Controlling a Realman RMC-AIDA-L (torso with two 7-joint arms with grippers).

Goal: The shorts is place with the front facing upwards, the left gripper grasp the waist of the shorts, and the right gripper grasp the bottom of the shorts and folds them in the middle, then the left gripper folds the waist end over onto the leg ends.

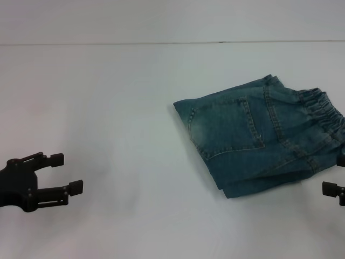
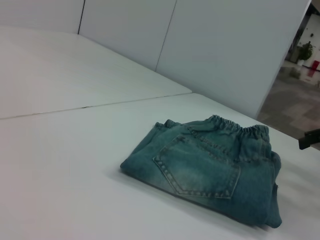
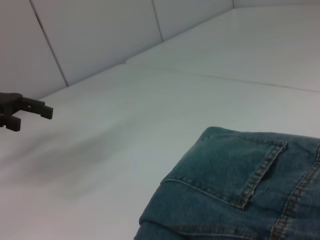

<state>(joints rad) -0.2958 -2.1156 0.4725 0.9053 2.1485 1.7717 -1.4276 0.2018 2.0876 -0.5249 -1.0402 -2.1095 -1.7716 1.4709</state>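
**Shorts lie folded, both grippers clear**

Head view: nearest the camera, the left gripper [image 1: 63, 174] sits low at the robot's left over the bare table [image 1: 118, 118], its two fingers spread apart and holding nothing. It is well apart from the shorts [image 1: 253, 135], which lie on the robot's right as a compact folded bundle with a back pocket [image 1: 226, 127] facing up and the elastic waist [image 1: 323, 102] at the far right edge. The leg ends are not visible; they look to be tucked under or within the layers. Only a sliver of the right gripper [image 1: 335, 190] shows at the frame's right edge, just beside the bundle's near corner; whether it is spread or closed cannot be told.

Left wrist view: the shorts [image 2: 210, 170] rest alone on the table [image 2: 65, 165], pocket [image 2: 197, 170] on top, the gathered waist [image 2: 235, 130] along the far side. A dark bit of the right gripper [image 2: 310, 139] pokes in beyond them.

Right wrist view: the bundle's corner [image 3: 240, 195] fills the near foreground, with the left gripper [image 3: 22, 111] far off, unclenched and empty.

The folding looks finished. The risk now, as I judge it, lies with the right gripper: it is close enough that a careless retreat could snag the near edge and drag the top layer open. The thick denim layers might also spring apart unaided.
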